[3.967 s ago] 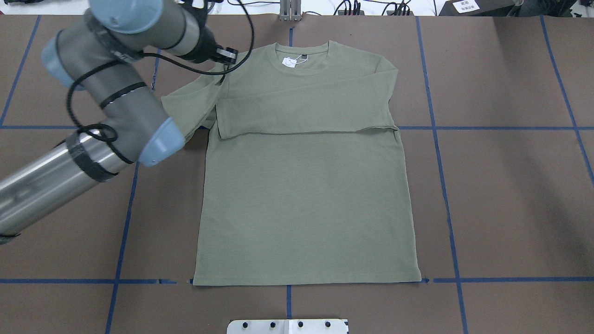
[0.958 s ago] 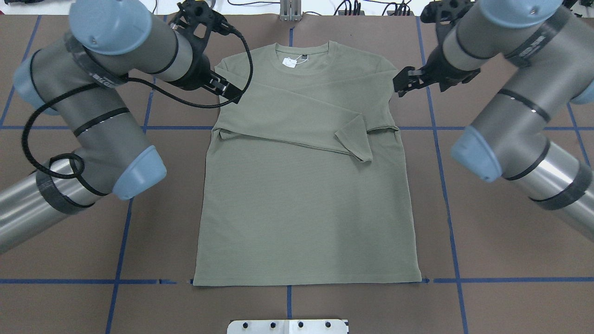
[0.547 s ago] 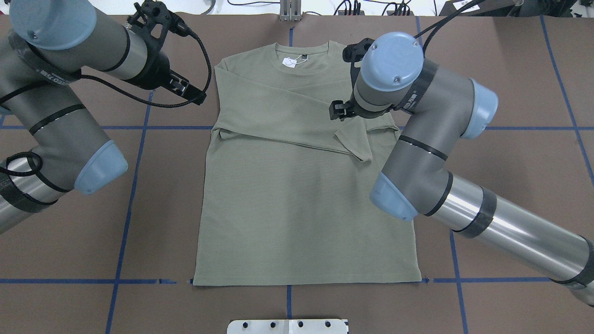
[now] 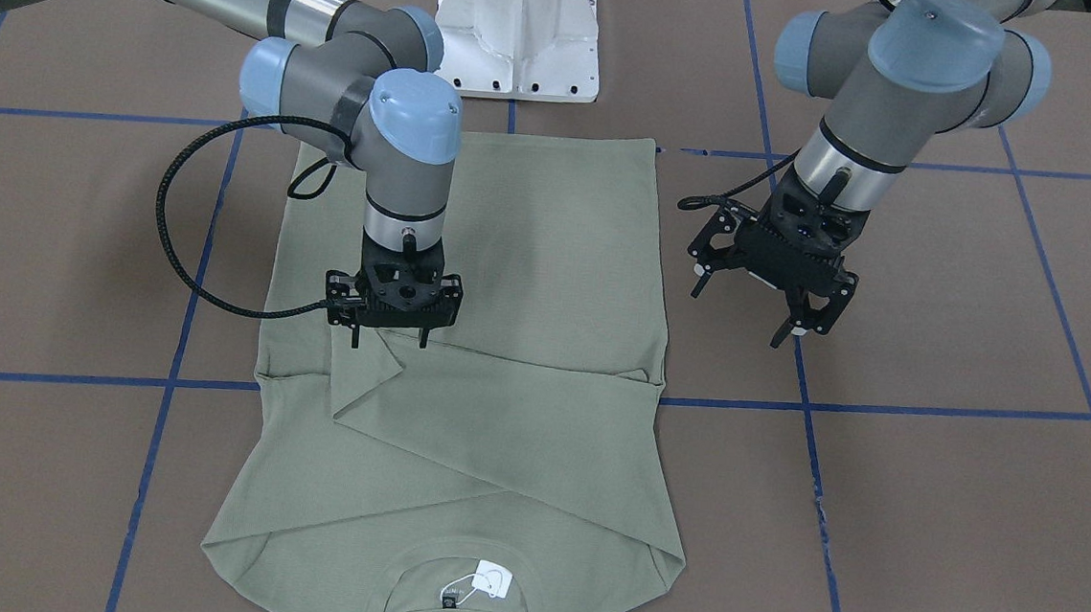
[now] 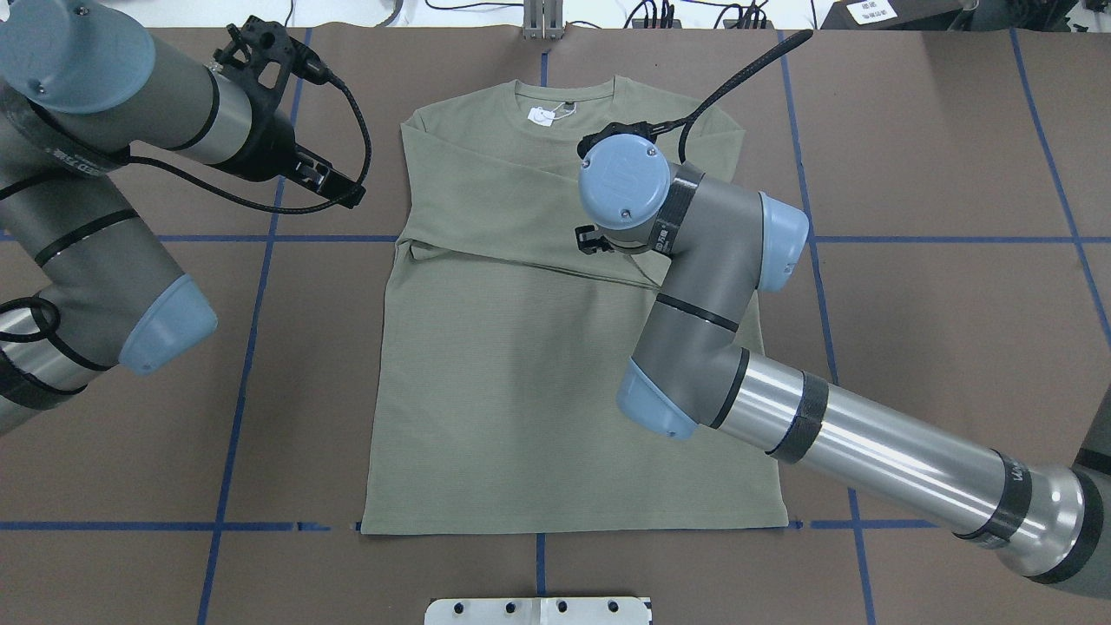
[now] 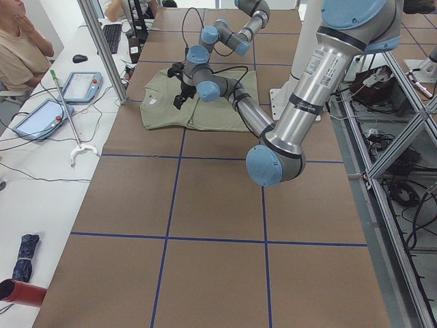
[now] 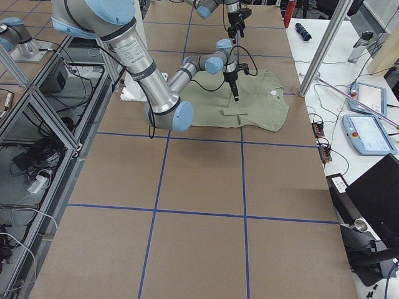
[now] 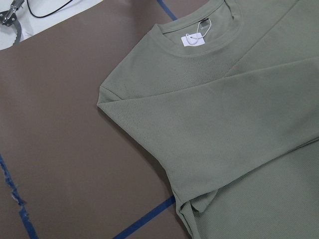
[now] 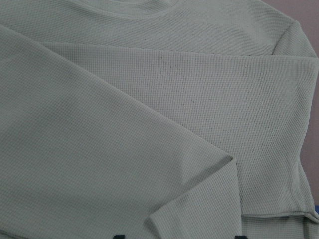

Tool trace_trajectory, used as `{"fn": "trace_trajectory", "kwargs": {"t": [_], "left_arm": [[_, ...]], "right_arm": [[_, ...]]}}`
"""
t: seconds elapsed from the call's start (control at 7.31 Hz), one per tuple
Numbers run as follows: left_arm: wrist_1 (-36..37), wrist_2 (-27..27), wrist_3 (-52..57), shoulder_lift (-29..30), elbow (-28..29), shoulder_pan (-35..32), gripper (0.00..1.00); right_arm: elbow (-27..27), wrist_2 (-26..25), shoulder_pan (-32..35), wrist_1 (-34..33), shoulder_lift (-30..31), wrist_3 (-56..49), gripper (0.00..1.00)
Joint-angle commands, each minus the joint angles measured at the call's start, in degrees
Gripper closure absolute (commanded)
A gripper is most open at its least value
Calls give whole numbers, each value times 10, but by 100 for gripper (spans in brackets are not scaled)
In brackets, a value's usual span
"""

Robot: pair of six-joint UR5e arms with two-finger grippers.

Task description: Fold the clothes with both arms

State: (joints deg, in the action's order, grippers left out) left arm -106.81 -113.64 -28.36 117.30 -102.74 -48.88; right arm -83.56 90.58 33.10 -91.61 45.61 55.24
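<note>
sage-green knit shirt (image 5: 555,391) is laid flat, sleeves crossed. right gripper (image 4: 390,338) is held spread over the folded cuff (image 4: 363,370), nothing clamped. left gripper (image 4: 801,332) is spread, empty, off the shirt.

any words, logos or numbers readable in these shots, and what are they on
Nothing reads clearly.
Lettering on the right arm, on its silver tube: too small to read.
Lettering on the left arm, on its tube: blurred.
White tag at the collar of the shirt: no legible print.
Black neck label: pale marks, unreadable.
White sign beyond the table: blurred.
</note>
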Motion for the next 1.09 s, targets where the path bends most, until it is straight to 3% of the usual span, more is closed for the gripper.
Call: {"fn": "trace_trajectory", "kwargs": {"t": [0.0,0.27,0.41,0.82,0.96], "left_arm": [[-15,0,-13,-6,0,0,0],[-18,1,-12,-14,0,0,0],[-18,1,-12,-14,0,0,0],[-18,1,-12,-14,1,1,0],[-18,1,-12,-14,1,2,0]], "right_arm": [[54,-18,-6,54,-2,-4,31],[71,-20,-7,90,-3,-5,35],[71,-20,-7,90,-3,-5,43],[71,-19,-6,89,-1,-5,98],[71,-19,-7,87,-1,-5,100]]}}
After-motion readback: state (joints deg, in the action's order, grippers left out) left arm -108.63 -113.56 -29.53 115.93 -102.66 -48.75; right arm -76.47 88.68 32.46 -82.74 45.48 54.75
